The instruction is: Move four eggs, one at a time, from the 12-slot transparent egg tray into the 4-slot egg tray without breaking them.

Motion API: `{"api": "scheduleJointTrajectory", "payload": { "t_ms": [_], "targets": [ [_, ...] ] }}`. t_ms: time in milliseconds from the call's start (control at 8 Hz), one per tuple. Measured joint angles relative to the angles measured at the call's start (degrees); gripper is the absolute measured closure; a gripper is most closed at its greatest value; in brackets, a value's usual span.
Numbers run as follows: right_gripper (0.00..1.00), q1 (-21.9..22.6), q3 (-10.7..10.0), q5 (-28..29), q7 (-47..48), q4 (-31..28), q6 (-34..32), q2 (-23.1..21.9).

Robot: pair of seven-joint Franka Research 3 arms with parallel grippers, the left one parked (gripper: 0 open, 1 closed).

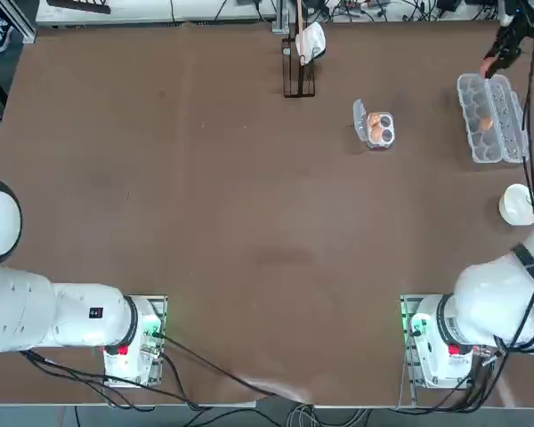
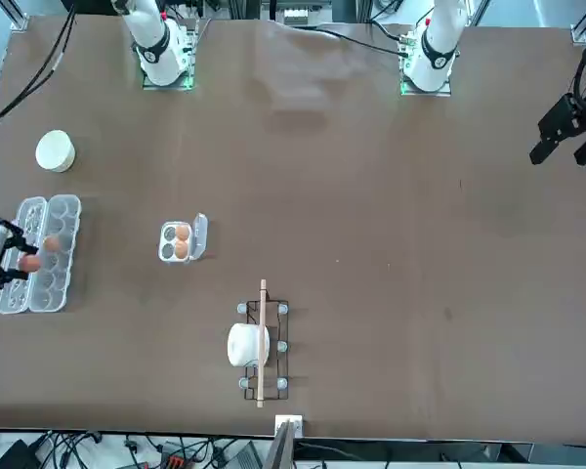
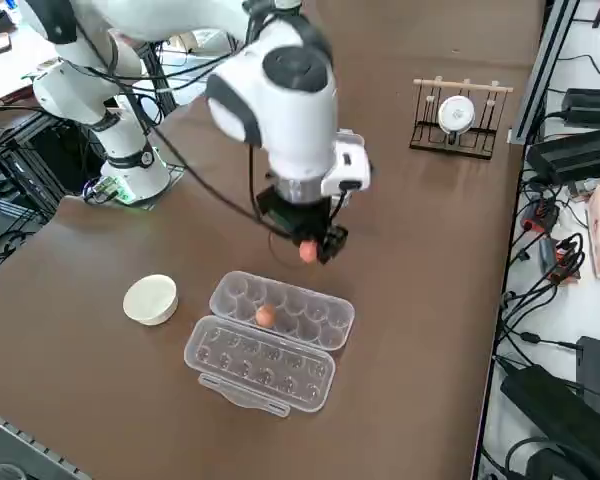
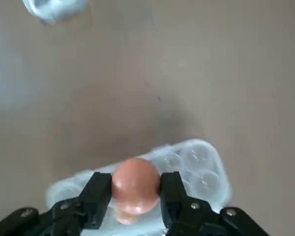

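Right hand (image 4: 135, 189) clamps egg (image 4: 135, 186) above 12-slot transparent egg tray (image 4: 196, 169); one egg left inside.

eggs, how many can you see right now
4. Two eggs sit in the small tray, one egg remains in the long carton, and one egg is held in the right gripper above that carton. None seem hidden.

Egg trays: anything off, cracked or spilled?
Nothing stands out. The right gripper holds one egg whole above the long tray, where one egg remains. Two eggs sit in the small tray. No spill.
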Motion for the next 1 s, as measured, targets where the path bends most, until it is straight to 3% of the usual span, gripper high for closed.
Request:
{"api": "scheduleJointTrajectory", "payload": {
  "t_ms": [250, 500, 625, 1000],
  "targets": [
    [0.43, 5.46, 0.18, -0.57, 14.64, -0.11, -7.38, -2.42],
    [0.43, 10.35, 0.29, -0.63, 26.78, -2.28, -9.37, -5.33],
    [0.43, 12.27, 0.38, -0.62, 30.80, -4.83, -8.18, -6.74],
    [0.43, 17.85, 0.50, -0.65, 42.27, -20.19, 6.99, -11.99]
  ]
}}
